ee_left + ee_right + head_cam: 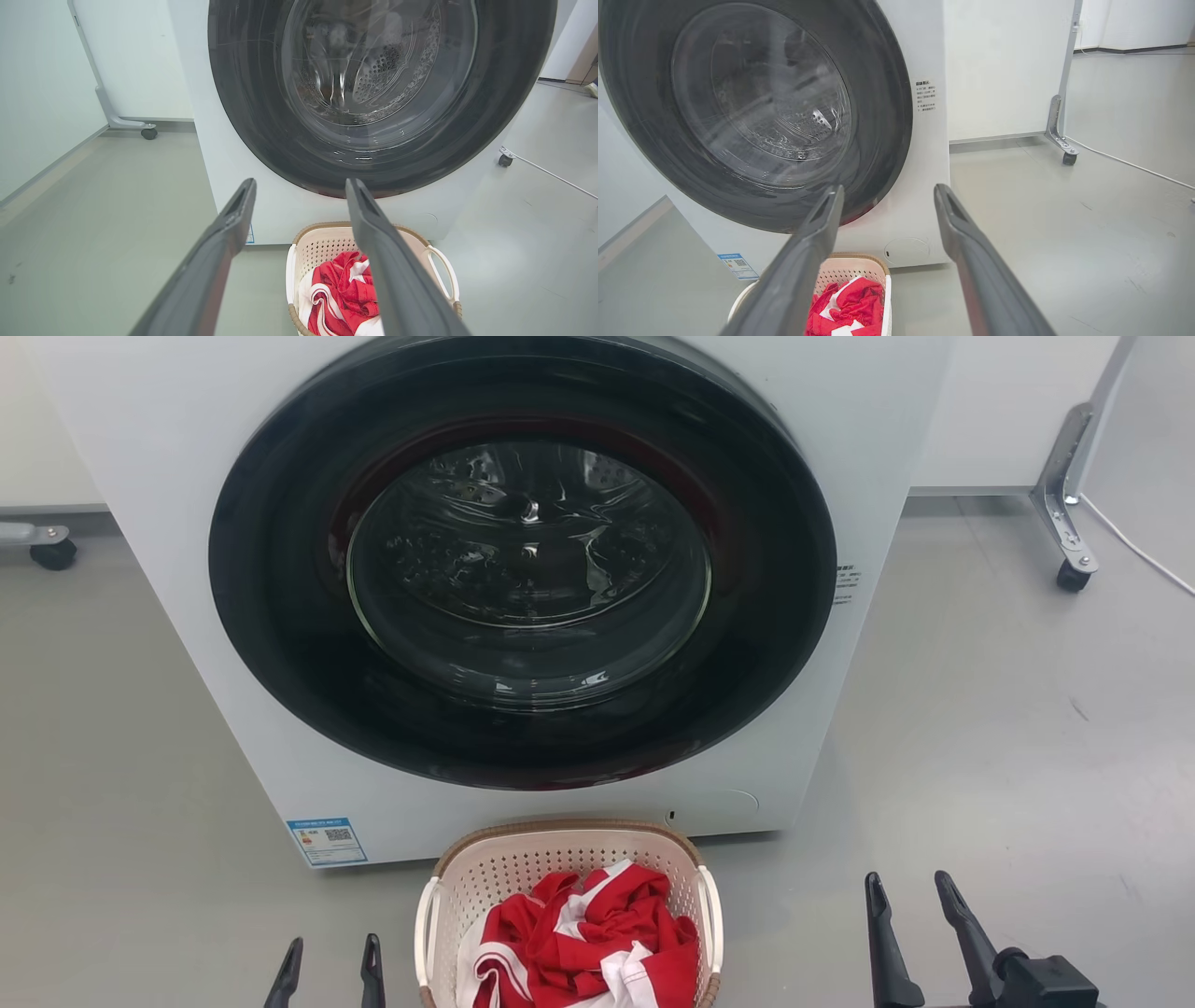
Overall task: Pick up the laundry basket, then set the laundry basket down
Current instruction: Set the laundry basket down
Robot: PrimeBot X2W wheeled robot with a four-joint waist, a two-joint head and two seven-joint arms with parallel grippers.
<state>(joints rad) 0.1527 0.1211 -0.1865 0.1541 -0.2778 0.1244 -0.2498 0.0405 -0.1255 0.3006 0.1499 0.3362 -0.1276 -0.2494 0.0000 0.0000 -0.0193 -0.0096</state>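
A: Basket, where?
B: laundry basket (523, 875) on the floor (980, 728), just in front of the washing machine (187, 523); red-and-white cloth (579, 943) heaped inside; looks unlifted
A: Hands?
B: left hand (331, 957) fingers spread, holding nothing, near the left handle (427, 933) but apart from it; right hand (910, 896) spread too, empty, well apart on the basket's other side
A: Progress?
B: none yet, by my reading; grasp, lift and set-down all remain
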